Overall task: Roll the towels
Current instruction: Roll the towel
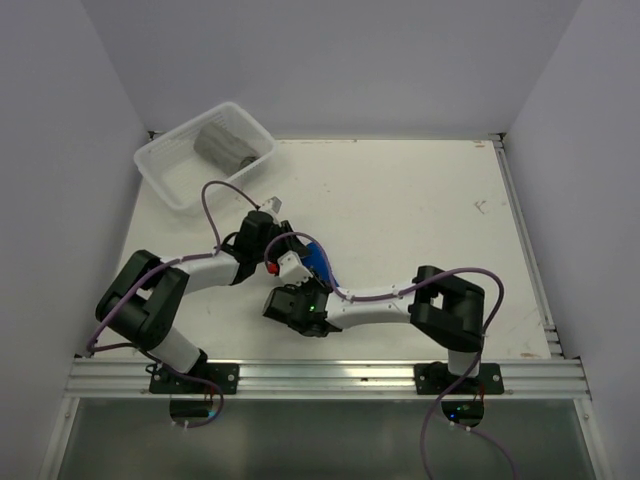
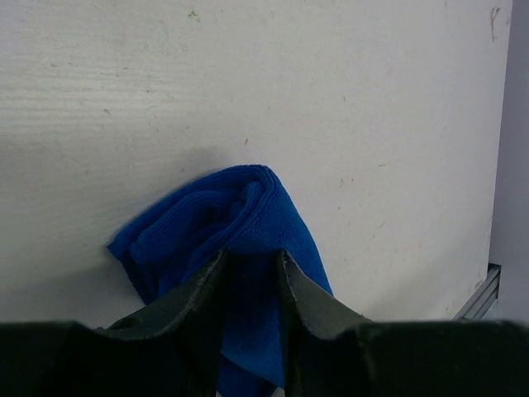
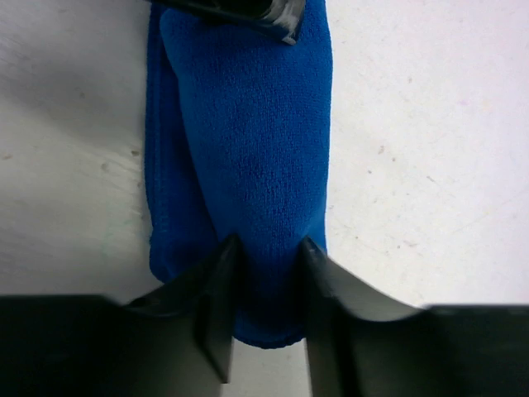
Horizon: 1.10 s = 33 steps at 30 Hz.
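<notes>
The blue towel (image 1: 319,262) lies rolled on the white table, near the front middle. My left gripper (image 1: 290,262) is shut on one end of it; in the left wrist view its fingers (image 2: 252,255) pinch the blue towel (image 2: 215,207). From the near side my right gripper (image 1: 313,284) holds the other end. In the right wrist view the gripper (image 3: 269,244) squeezes the end of the blue towel (image 3: 248,124) on both sides. The grey towel (image 1: 225,145) sits rolled inside the basket.
The translucent white basket (image 1: 165,168) stands at the table's far left corner. White walls enclose the table on three sides. An aluminium rail (image 1: 330,378) runs along the near edge. The left gripper's fingertip (image 3: 248,8) shows at the top of the right wrist view.
</notes>
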Each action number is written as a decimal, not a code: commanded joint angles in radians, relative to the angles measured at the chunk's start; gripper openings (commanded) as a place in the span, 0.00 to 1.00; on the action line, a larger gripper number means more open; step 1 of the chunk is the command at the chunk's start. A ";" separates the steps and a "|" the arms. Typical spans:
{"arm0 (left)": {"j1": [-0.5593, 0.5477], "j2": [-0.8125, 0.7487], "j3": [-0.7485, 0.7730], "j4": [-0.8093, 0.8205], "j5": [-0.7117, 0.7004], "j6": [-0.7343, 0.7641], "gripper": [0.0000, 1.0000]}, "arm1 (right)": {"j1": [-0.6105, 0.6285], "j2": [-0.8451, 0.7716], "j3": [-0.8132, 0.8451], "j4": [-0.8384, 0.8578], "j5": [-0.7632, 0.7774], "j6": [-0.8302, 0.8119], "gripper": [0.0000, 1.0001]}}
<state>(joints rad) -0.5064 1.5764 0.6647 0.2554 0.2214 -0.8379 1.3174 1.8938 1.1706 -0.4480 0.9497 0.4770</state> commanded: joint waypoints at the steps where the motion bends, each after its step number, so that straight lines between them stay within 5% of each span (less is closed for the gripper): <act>1: 0.000 0.030 -0.051 -0.088 -0.037 0.023 0.33 | -0.007 -0.096 -0.021 0.011 -0.119 0.072 0.42; 5: 0.002 0.030 -0.054 -0.100 -0.053 0.033 0.33 | -0.021 -0.200 -0.058 0.051 -0.178 0.075 0.55; 11: 0.008 0.017 -0.063 -0.114 -0.067 0.040 0.33 | -0.081 -0.369 -0.136 0.146 -0.320 0.074 0.59; 16: 0.012 -0.012 -0.080 -0.128 -0.079 0.048 0.33 | -0.231 -0.472 -0.250 0.255 -0.592 0.162 0.61; 22: 0.014 -0.032 -0.103 -0.125 -0.079 0.042 0.33 | -0.354 -0.452 -0.322 0.364 -0.828 0.198 0.64; 33: 0.014 -0.055 -0.151 -0.125 -0.091 0.043 0.33 | -0.379 -0.332 -0.408 0.474 -0.845 0.219 0.66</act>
<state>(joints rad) -0.4976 1.5127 0.5770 0.2848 0.1780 -0.8345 0.9417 1.5501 0.7822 -0.0231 0.1291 0.6819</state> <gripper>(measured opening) 0.331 0.653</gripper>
